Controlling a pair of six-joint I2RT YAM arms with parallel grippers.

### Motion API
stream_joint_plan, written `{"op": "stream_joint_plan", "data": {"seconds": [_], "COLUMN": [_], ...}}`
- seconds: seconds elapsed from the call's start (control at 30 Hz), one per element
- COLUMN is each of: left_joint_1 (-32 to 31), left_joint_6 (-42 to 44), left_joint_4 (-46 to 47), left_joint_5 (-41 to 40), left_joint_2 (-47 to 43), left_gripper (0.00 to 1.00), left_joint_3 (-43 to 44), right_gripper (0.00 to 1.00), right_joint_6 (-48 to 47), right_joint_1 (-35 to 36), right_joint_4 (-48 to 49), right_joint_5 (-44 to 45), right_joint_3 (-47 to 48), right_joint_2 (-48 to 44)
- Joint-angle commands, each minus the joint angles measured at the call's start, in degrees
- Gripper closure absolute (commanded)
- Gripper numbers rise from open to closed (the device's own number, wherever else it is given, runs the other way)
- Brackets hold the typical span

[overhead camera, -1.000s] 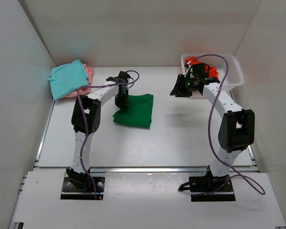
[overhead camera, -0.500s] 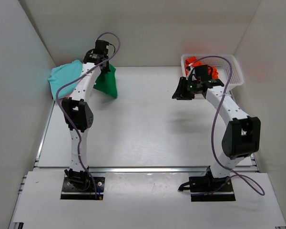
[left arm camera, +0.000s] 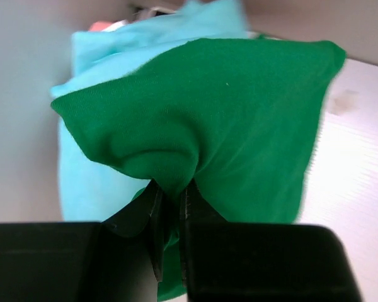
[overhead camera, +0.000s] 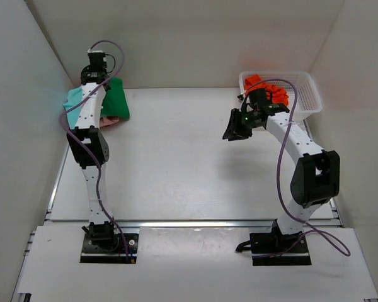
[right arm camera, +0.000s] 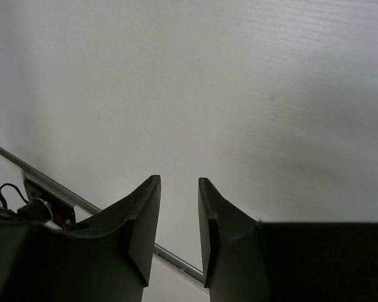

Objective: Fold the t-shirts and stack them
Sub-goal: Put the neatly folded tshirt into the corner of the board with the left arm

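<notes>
Left arm, stretched to the far left corner. My left gripper (left arm camera: 170,211) is clamped on a bunched fold of the dark green t-shirt (left arm camera: 227,126), jaws nearly together with only cloth between them. The shirt spreads out past my fingertips as a broad, loosely folded panel. Seen from above, it hangs off the gripper toward the right.

Directly beyond and beneath the green cloth lies the teal t-shirt (left arm camera: 91,176), showing on the left of my jaws and along the far edge. A scrap of the pale pink t-shirt (overhead camera: 110,119) peeks out under the teal one, on the side nearer my base. I cannot tell whether the green shirt is touching the teal one or hanging just above it.

Right arm. My right gripper (right arm camera: 176,226) has its fingers (right arm camera: 145,220) apart by a narrow gap, with nothing between them. It hangs above bare table (right arm camera: 252,94), pointing down and toward the middle. A metal rail (right arm camera: 82,202) runs near my fingertips in the wrist view.

The bright orange t-shirt (overhead camera: 268,89) is behind this gripper, crumpled in the white mesh basket (overhead camera: 307,94), apart from my fingers.
</notes>
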Motion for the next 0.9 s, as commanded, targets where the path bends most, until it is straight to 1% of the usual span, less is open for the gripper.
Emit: {"op": "stream_joint_plan", "data": {"seconds": [0.0, 0.03, 0.1, 0.13, 0.23, 0.27, 0.43, 0.57, 0.6, 0.63, 0.67, 0.7, 0.73, 0.87], "left_joint_1": [4.9, 5.0, 7.5, 7.4, 9.7, 10.3, 13.1, 14.4, 15.0, 15.3, 15.5, 15.3, 15.5, 15.5], "left_joint_6": [1.1, 0.9, 0.6, 0.3, 0.2, -0.5, -1.3, -3.2, -4.1, -4.9, -5.5, -6.3, -6.6, -8.8], "left_joint_4": [3.0, 2.6, 3.7, 4.0, 4.5, 4.6, 5.8, 6.4, 7.5, 8.1, 9.1, 9.9, 11.0, 12.7], "left_joint_5": [-0.2, -0.2, -0.3, -0.3, 1.3, 2.0, 3.5, 3.1, 3.2, 3.0, 2.3, 2.2, 2.5, 5.9], "left_joint_2": [-1.5, -1.8, -2.1, -2.1, -1.6, -1.6, 1.0, 3.4, 3.9, 4.1, 4.0, 3.8, 3.8, 1.0], "left_gripper": [1.0, 1.0, 1.0, 1.0, 1.0, 1.0, 1.0, 0.95, 0.83, 0.76, 0.59, 0.13, 0.01, 0.01], "left_joint_3": [2.3, 2.0, 1.3, 1.2, 0.3, 0.6, 1.9, 3.6, 4.3, 4.9, 5.3, 5.9, 5.8, 5.5], "right_gripper": [0.72, 0.72, 0.72, 0.72, 0.73, 0.72, 0.72, 0.73, 0.73, 0.72, 0.73, 0.73, 0.73, 0.73], "right_joint_6": [0.1, 0.0, -0.3, -0.3, -0.3, 0.0, -0.6, -0.9, -1.0, -1.4, -1.6, -1.7, -1.9, -1.9], "right_joint_1": [1.0, 1.2, 2.1, 2.3, 3.1, 3.3, 3.8, 4.2, 4.3, 5.2, 5.1, 5.1, 5.6, 5.9], "right_joint_4": [-2.8, -3.8, -5.5, -6.3, -8.1, -8.9, -12.4, -14.2, -14.8, -14.5, -15.2, -14.8, -14.8, -13.3], "right_joint_5": [-1.2, -1.4, -1.3, -1.4, -1.2, -1.2, -1.1, -1.0, -0.9, -1.0, -0.7, 0.1, -0.1, 1.3], "right_joint_3": [6.2, 6.7, 10.3, 12.0, 16.1, 16.5, 24.5, 28.4, 28.5, 29.1, 29.1, 28.6, 28.5, 24.2], "right_joint_2": [3.1, 3.9, 6.3, 7.0, 9.8, 10.7, 15.7, 18.1, 18.6, 18.8, 19.1, 19.1, 19.0, 16.3]}}
